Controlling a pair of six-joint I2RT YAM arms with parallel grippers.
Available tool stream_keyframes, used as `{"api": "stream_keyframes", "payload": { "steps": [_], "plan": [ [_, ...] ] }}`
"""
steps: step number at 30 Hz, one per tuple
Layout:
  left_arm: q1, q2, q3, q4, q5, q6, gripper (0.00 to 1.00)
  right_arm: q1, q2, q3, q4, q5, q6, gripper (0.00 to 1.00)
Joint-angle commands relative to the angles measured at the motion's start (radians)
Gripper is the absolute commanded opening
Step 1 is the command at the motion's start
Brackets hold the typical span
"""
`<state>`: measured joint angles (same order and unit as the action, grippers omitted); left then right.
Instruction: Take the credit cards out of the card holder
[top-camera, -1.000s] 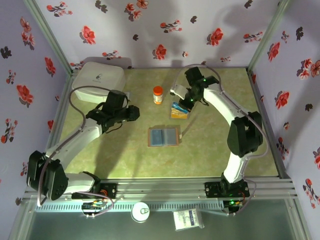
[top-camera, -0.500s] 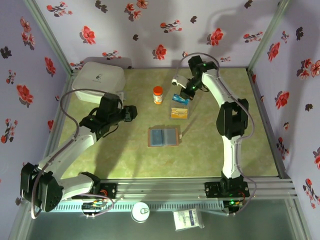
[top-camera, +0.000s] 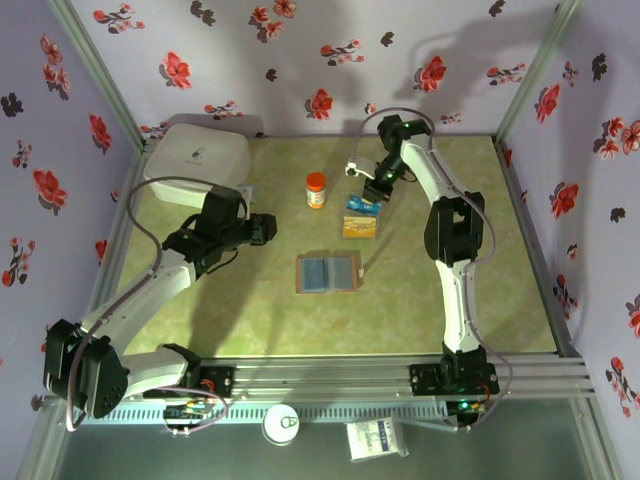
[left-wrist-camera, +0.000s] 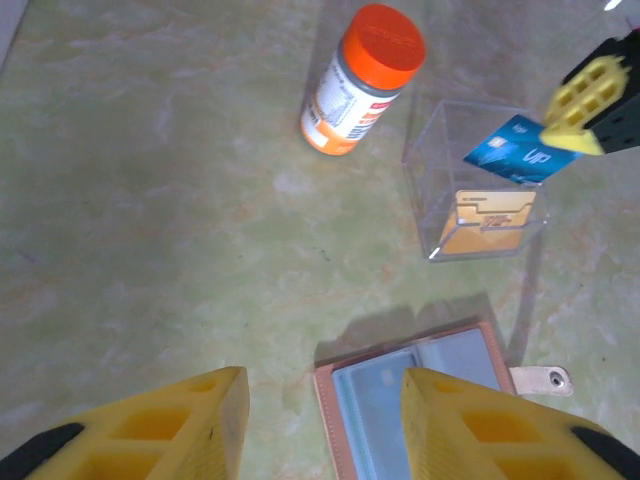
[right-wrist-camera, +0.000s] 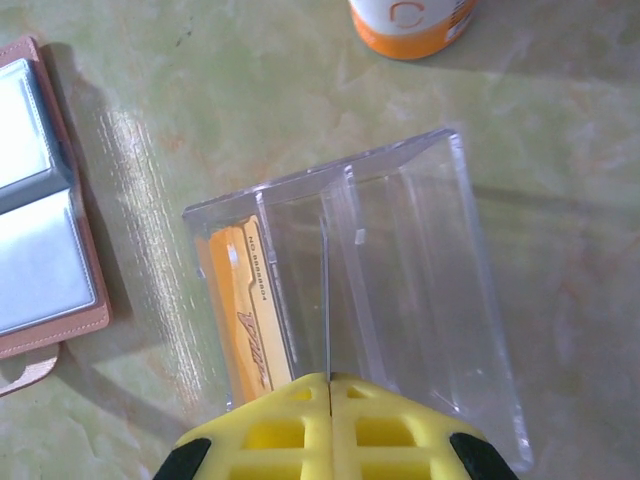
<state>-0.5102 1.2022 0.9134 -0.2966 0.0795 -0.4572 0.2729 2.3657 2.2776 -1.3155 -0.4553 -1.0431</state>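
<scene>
Fingers (right-wrist-camera: 270, 432) of the right gripper (right-wrist-camera: 328, 385) are pressed flat together on a blue card (left-wrist-camera: 510, 155), pinching its upper corner and holding it tilted just above the open top of a clear plastic box (left-wrist-camera: 478, 190). From the right wrist the card appears only as a thin line, edge on, over the box's middle divider. The left gripper (left-wrist-camera: 322, 385) hangs with its yellow fingers (left-wrist-camera: 200, 425) spread apart and nothing between them, high above the bare table to the left of the card holder (top-camera: 328, 273).

The card holder lies open and flat on the green table (top-camera: 250, 310), near the middle, just in front of the box, with its clasp tab (left-wrist-camera: 545, 380) sticking out to the side. Its grey-blue pockets look empty, though a card tucked deep inside cannot be ruled out.

Judging by this, the task is well along: an orange-yellow card (right-wrist-camera: 245, 310) already stands in one compartment of the box, and the blue card is out of the holder but not yet let go.

Readable writing is scarce. A bottle (left-wrist-camera: 355, 85) with an orange cap, standing to the left of the box, shows a large letter "C" on its label. The blue card carries white lettering that may read "VIP", too blurred to be sure. Small print runs along the orange-yellow card, too fine to read
</scene>
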Motion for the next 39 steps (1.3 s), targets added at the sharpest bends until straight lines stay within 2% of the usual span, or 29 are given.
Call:
{"api": "stream_keyframes", "payload": {
  "steps": [1, 17, 24, 27, 32, 39],
  "plan": [
    [0.007, -0.012, -0.027, 0.080, 0.043, 0.033, 0.43, -0.002, 0.027, 0.031, -0.054, -0.048, -0.039, 0.00],
    [0.009, 0.041, -0.003, 0.056, 0.055, 0.004, 0.43, 0.027, 0.135, 0.092, -0.126, -0.063, -0.059, 0.00],
    [0.018, 0.037, -0.005, 0.031, 0.052, -0.022, 0.48, 0.024, 0.127, 0.121, -0.140, -0.053, -0.044, 0.20],
    [0.028, 0.043, -0.004, 0.025, 0.052, -0.034, 0.51, 0.018, 0.096, 0.121, -0.132, -0.075, -0.028, 0.26],
    [0.039, 0.038, 0.004, 0.029, 0.054, -0.057, 0.54, 0.014, 0.026, 0.066, -0.058, -0.060, 0.032, 0.28],
    [0.037, 0.020, 0.013, 0.033, 0.085, -0.062, 0.52, 0.009, -0.068, -0.059, 0.110, 0.009, 0.145, 0.27]
  ]
}}
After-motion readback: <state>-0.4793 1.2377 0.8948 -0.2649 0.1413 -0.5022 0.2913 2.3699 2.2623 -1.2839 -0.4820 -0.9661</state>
